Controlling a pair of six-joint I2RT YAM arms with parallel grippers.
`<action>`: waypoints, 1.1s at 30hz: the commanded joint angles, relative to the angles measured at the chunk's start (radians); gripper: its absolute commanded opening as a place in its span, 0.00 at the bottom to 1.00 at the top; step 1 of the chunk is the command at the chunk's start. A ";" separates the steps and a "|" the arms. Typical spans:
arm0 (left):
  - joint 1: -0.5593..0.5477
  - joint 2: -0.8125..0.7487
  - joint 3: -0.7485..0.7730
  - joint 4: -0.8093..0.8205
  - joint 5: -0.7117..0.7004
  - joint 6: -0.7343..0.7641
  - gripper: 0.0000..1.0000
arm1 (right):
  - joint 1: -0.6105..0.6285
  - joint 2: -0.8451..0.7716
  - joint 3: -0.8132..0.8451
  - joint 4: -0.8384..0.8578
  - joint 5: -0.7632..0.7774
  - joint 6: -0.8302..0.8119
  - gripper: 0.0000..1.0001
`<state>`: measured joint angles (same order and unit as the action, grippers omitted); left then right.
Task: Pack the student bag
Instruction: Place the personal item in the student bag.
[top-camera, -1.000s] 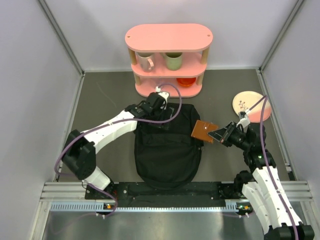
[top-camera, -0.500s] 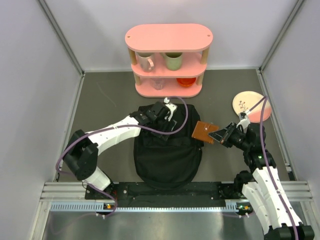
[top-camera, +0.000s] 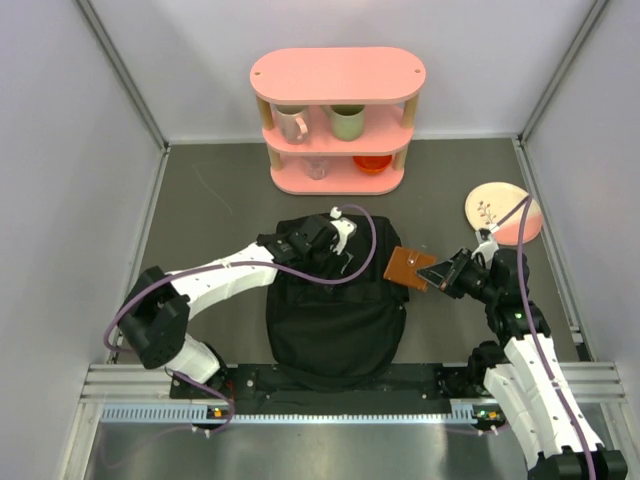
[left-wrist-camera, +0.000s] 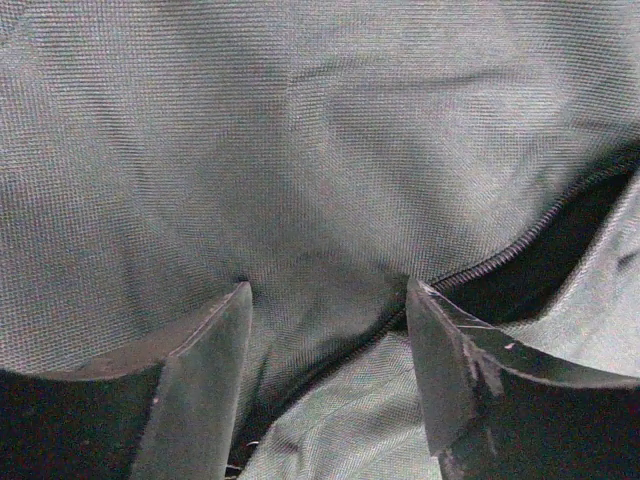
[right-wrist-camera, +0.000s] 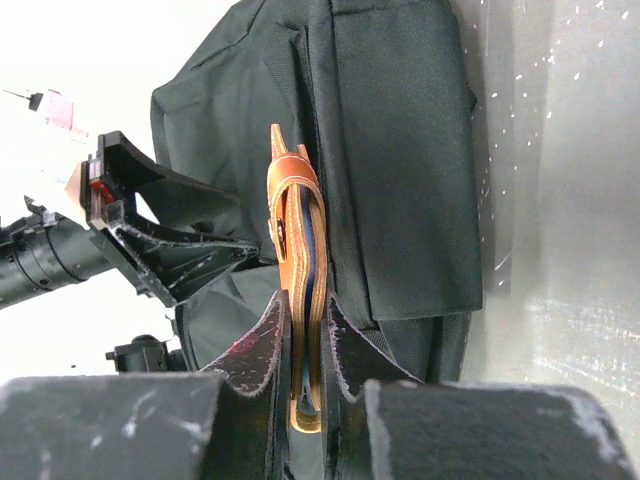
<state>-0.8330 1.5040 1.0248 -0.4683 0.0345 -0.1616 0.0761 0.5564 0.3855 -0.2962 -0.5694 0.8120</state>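
While the right pincer clamps a brown wallet edge-on between closed fingers, the wallet juts out ahead of it to just beside the right side of the bag; whether the two touch cannot be told. The black bag lies flat on the table between the two arms, left of the right pincer and under the left one, its rounded bottom toward the bases. The left pincer hangs over the bag's top end with jaws spread, and both fingers meet the black weave. A zip runs slantwise under the gap and off past the right finger, parted there into a dark slit. Beyond the right pincer and well apart, a pale plate lies near the right wall. Beyond the left pincer, a pink shelf stands at the back wall, with a white mug and a green mug on its middle tier and a clear glass and a red bowl on its lowest.
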 joint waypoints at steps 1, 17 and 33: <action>-0.038 0.099 -0.017 -0.009 -0.025 -0.088 0.62 | 0.008 -0.016 0.007 0.031 0.003 0.001 0.00; -0.055 0.013 0.080 -0.007 -0.133 -0.153 0.00 | 0.008 -0.020 0.015 0.026 -0.046 -0.007 0.00; -0.028 -0.076 0.224 -0.056 -0.117 -0.228 0.00 | 0.027 -0.056 -0.036 0.207 -0.340 0.171 0.00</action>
<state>-0.8707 1.4643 1.1973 -0.5549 -0.1017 -0.3351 0.0769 0.5335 0.3786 -0.2020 -0.8429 0.8848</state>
